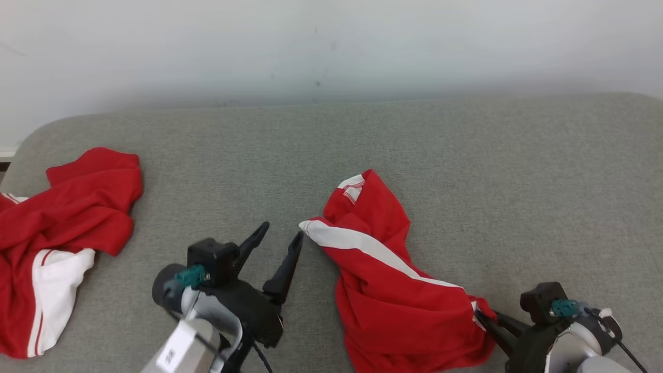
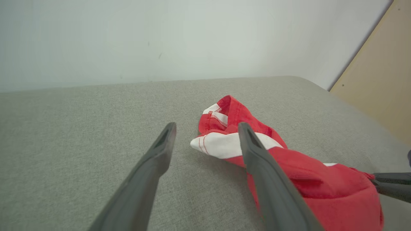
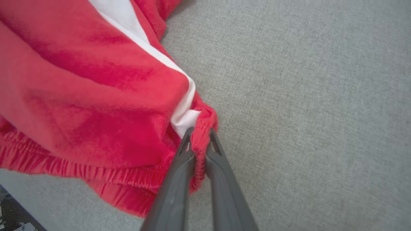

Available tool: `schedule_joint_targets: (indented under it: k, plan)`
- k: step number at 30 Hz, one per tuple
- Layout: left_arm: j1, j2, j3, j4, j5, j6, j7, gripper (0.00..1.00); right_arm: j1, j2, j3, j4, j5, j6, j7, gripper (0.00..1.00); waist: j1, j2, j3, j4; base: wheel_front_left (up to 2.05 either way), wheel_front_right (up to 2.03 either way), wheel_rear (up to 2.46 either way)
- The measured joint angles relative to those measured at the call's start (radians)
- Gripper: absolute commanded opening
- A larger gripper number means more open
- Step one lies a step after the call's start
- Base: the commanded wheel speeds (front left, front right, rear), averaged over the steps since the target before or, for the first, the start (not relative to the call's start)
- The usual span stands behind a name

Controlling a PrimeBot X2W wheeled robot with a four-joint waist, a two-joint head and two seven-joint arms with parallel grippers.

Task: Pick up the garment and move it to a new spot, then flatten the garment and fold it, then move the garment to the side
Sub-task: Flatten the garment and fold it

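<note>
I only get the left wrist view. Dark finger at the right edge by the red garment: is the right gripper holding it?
Observer: Yes, the right gripper is shut on the garment, at its gathered elastic edge.
Operator: Anything else lying around?
Observer: A second garment, red and white, lies crumpled at the robot's far left, apart from this one.
Operator: Left gripper touching cloth?
Observer: Head view: left gripper open, one fingertip beside the white-striped corner; contact I cannot tell.

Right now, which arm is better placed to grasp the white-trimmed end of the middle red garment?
Left. The open left end effector hovers beside that white hem; the right end effector is shut on the waistband of the garment.
</note>
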Motion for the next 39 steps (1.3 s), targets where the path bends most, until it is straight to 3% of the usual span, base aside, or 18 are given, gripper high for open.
schedule_joint_targets:
  k: [12,24,25,26,27,29,30,39]
  plan:
    - [-0.159,-0.013,-0.007,0.262,-0.131,-0.018,0.155,1.00,-0.081,0.016,0.027,-0.040,-0.037,0.001,0.016,0.00,0.0001,0.0001,0.058,-0.071,0.00,0.00,0.00]
    - [-0.231,-0.030,-0.120,0.329,-0.255,-0.018,0.218,1.00,-0.105,0.022,0.030,-0.041,-0.044,0.006,0.020,0.00,0.0000,0.0001,0.090,-0.112,0.00,0.00,0.00]
    - [-0.233,-0.029,-0.128,0.335,-0.258,-0.018,0.222,0.83,-0.105,0.022,0.030,-0.041,-0.045,0.006,0.020,0.00,0.0000,0.0001,0.090,-0.112,0.00,0.00,0.00]
    - [-0.235,-0.028,-0.136,0.337,-0.260,-0.018,0.223,0.55,-0.105,0.022,0.030,-0.040,-0.046,0.006,0.020,0.00,0.0000,0.0001,0.090,-0.112,0.00,0.00,0.00]
    - [-0.240,-0.027,-0.146,0.338,-0.262,-0.018,0.223,0.34,-0.105,0.022,0.030,-0.040,-0.047,0.006,0.020,0.00,0.0000,0.0001,0.090,-0.112,0.00,0.00,0.00]
    - [-0.253,-0.028,-0.163,0.341,-0.285,-0.018,0.228,0.05,-0.105,0.021,0.027,-0.039,-0.047,0.006,0.012,0.00,0.0000,0.0001,0.090,-0.108,0.00,0.00,0.00]
    - [-0.260,-0.028,-0.170,0.341,-0.293,-0.018,0.229,0.00,-0.104,0.021,0.027,-0.037,-0.047,0.006,0.012,0.00,0.0000,0.0001,0.090,-0.105,0.00,0.00,0.00]
    - [-0.279,-0.013,-0.185,0.357,-0.338,-0.018,0.192,0.00,-0.105,0.020,0.025,-0.031,-0.049,0.006,-0.008,0.00,0.0000,0.0001,0.083,-0.079,0.00,0.00,0.00]
